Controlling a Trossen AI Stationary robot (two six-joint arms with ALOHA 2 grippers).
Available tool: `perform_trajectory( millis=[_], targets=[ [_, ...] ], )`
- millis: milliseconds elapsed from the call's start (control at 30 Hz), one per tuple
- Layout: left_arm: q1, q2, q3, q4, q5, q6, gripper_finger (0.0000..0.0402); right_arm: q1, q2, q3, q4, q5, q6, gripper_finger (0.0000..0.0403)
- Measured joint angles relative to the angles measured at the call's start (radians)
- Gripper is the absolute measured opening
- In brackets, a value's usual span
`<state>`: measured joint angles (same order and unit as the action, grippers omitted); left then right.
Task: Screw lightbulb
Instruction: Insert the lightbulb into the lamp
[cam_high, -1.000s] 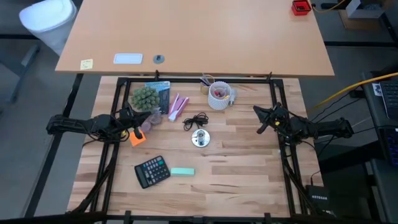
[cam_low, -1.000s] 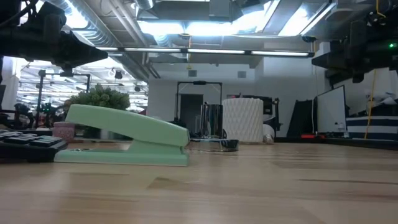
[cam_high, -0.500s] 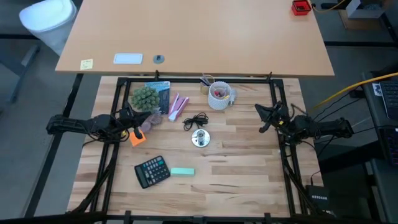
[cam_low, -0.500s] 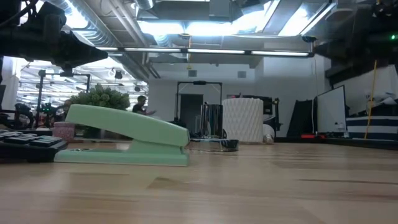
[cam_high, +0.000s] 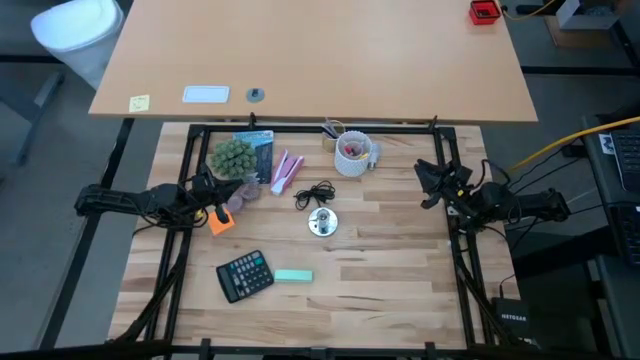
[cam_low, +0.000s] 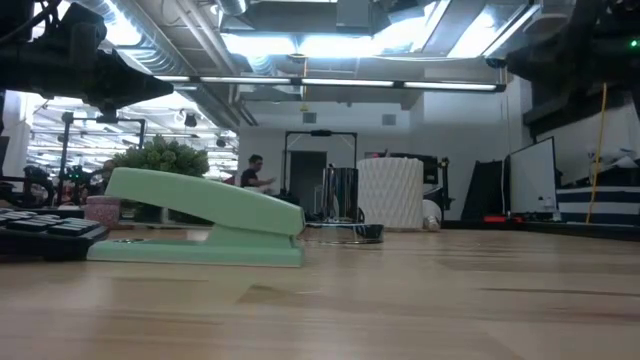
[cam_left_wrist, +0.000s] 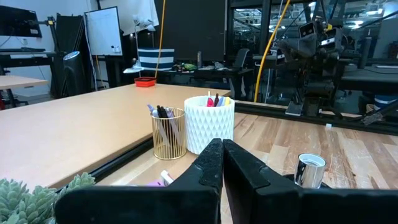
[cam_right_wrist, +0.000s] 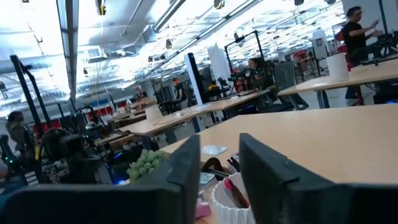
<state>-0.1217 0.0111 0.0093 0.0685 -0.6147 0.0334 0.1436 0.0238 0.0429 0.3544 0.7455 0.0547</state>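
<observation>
A small pale rounded thing (cam_high: 375, 151), which I take for the lightbulb, lies on the table against the white pen cup (cam_high: 351, 153); it also shows in the low view (cam_low: 430, 217). The round silver socket base (cam_high: 322, 222) with its black cord (cam_high: 314, 193) stands at mid-table and shows in the left wrist view (cam_left_wrist: 309, 169). My left gripper (cam_high: 213, 187) is shut and empty above the table's left part, near the plant; its fingers show in the left wrist view (cam_left_wrist: 222, 154). My right gripper (cam_high: 424, 186) is open and empty above the table's right part, its fingers apart in the right wrist view (cam_right_wrist: 219, 163).
A calculator (cam_high: 245, 274) and a green stapler (cam_high: 293, 276) lie near the front. A potted plant (cam_high: 232, 157), a pink item (cam_high: 284, 170), an orange item (cam_high: 220, 222) and a gold pen holder (cam_high: 331, 135) are at the back left. A black frame (cam_high: 447, 150) borders the table.
My right gripper has moved a little toward the table's far edge and right edge, and its arm has risen in the low view's top right corner. Behind the table a person has walked into the low view.
</observation>
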Motion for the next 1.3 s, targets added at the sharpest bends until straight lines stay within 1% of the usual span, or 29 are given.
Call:
perform_trajectory(
  millis=[100, 200, 400, 567, 633, 667, 733, 833, 900, 1000, 1100, 1233, 1300],
  targets=[
    [0.0, 0.0, 0.0, 0.0, 0.0, 0.0, 0.0004, 0.0, 0.019, 0.001, 0.057, 0.003, 0.011, 0.0146],
    [0.0, 0.0, 0.0, 0.0, 0.0, 0.0, 0.0004, 0.0, 0.041, 0.002, 0.118, 0.004, -0.023, 0.0163],
    [0.0, 0.0, 0.0, 0.0, 0.0, 0.0, 0.0004, 0.0, 0.103, 0.049, 0.115, 0.003, -0.06, 0.0167],
    [0.0, 0.0, 0.0, 0.0, 0.0, 0.0, 0.0004, 0.0, 0.205, 0.147, 0.103, 0.003, -0.115, 0.0168],
    [0.0, 0.0, 0.0, 0.0, 0.0, 0.0, 0.0004, 0.0, 0.261, 0.203, 0.068, 0.005, -0.117, 0.0168],
    [0.0, 0.0, 0.0, 0.0, 0.0, -0.003, 0.0004, 0.0, 0.292, 0.233, 0.044, 0.022, -0.113, 0.0168],
    [0.0, 0.0, 0.0, 0.0, 0.0, -0.027, 0.0004, 0.0, 0.36, 0.298, -0.007, 0.099, -0.093, 0.0168],
    [0.0, 0.0, 0.0, 0.0, 0.0, -0.067, 0.0004, 0.0, 0.468, 0.393, -0.102, 0.251, -0.043, 0.0168],
    [0.0, 0.0, 0.0, 0.0, 0.0, -0.089, 0.0004, 0.0, 0.535, 0.453, -0.156, 0.313, -0.005, 0.0168],
    [0.0, 0.0, 0.0, 0.0, 0.0, -0.098, 0.0004, -0.003, 0.626, 0.53, -0.202, 0.327, 0.045, 0.0168],
    [0.0, 0.0, 0.0, 0.0, 0.0, -0.086, 0.0004, -0.04, 0.708, 0.591, -0.225, 0.327, 0.052, 0.0168],
    [0.0, 0.0, 0.0, 0.0, 0.0, -0.086, 0.0004, -0.143, 0.789, 0.66, -0.319, 0.322, 0.134, 0.0168],
    [0.0, 0.0, 0.0, 0.0, 0.0, -0.086, 0.0004, -0.218, 0.812, 0.693, -0.41, 0.288, 0.19, 0.0168]
  ],
)
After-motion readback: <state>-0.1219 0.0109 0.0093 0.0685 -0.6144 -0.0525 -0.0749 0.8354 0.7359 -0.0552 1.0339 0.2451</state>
